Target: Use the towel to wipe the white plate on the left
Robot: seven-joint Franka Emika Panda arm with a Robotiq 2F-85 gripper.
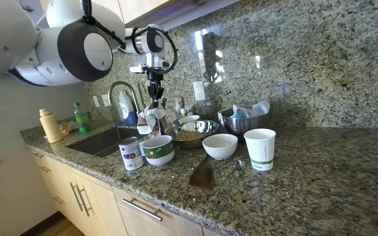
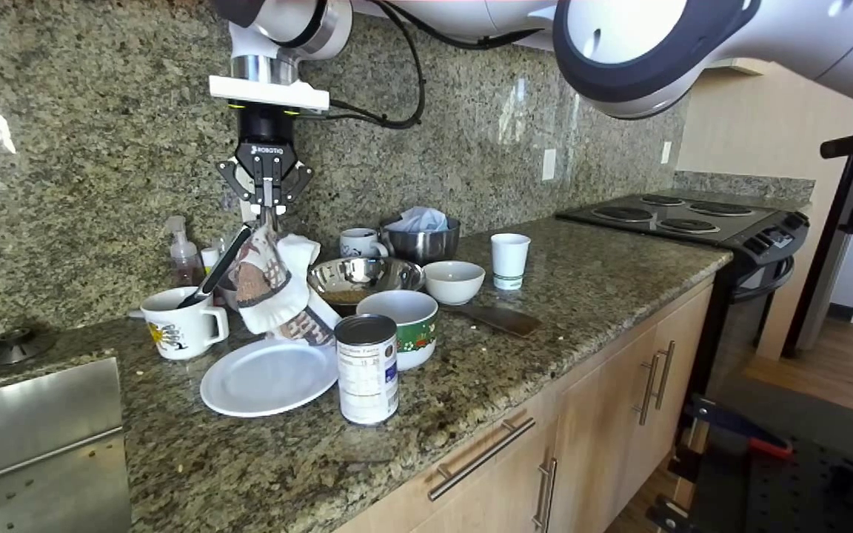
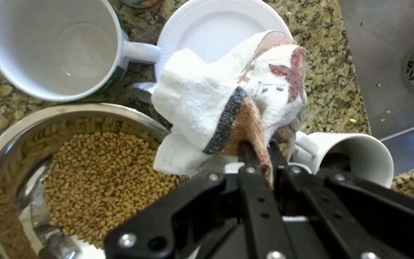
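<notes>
A robot's gripper [image 2: 269, 215], jaws pinched tight on the bunched top of a towel [image 2: 267, 285], dangles it at the edge of a white plate [image 2: 271, 381], contact unclear. Likely light and limp, it should hold best by a thick fold.

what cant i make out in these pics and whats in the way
Part of the white plate: in the wrist view the towel covers it, so contact between them is unclear.
Outer side of the steel bowl: cut off by the wrist view's left and bottom edges.
Lower end of the black-handled utensil: in an exterior view, hidden inside the mug.
Fine print on the can: too small in an exterior view.
</notes>
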